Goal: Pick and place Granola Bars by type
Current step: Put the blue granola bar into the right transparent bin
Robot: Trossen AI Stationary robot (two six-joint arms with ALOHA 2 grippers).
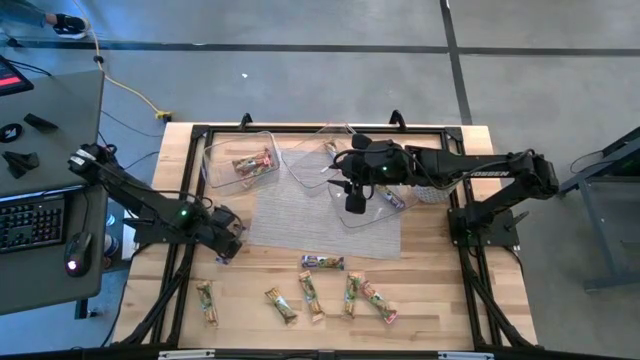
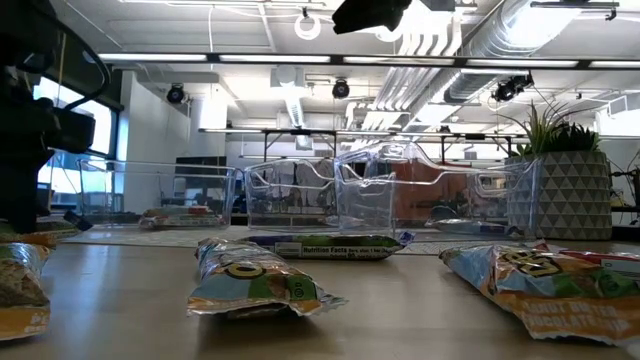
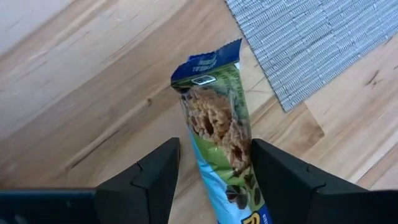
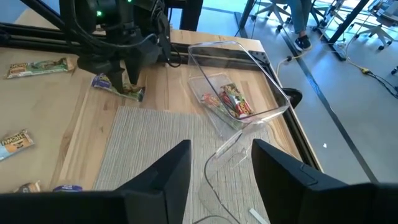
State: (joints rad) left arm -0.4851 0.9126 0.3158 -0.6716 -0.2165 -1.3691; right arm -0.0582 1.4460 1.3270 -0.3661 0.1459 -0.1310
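Near tabletop's left edge | L hand [image 3: 208, 171] straddles green bar [image 3: 217, 130], fingers apart, not clenched | bar's long axis runs between fingers | R hand [image 1: 355, 200] released, above tub [image 1: 375, 190], farther.

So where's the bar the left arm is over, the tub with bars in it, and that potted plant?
Green-wrapped granola bar [image 3: 217, 134]: left wrist view, middle of its wrapper, between the fingers.
Clear tub [image 4: 268, 81]: right wrist view, its far rim.
Potted plant [image 2: 560, 195]: low view, front of its pot.

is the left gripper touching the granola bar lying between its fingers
Cannot tell. The left wrist view shows the granola bar between the left gripper fingers, but no plain contact or gap.
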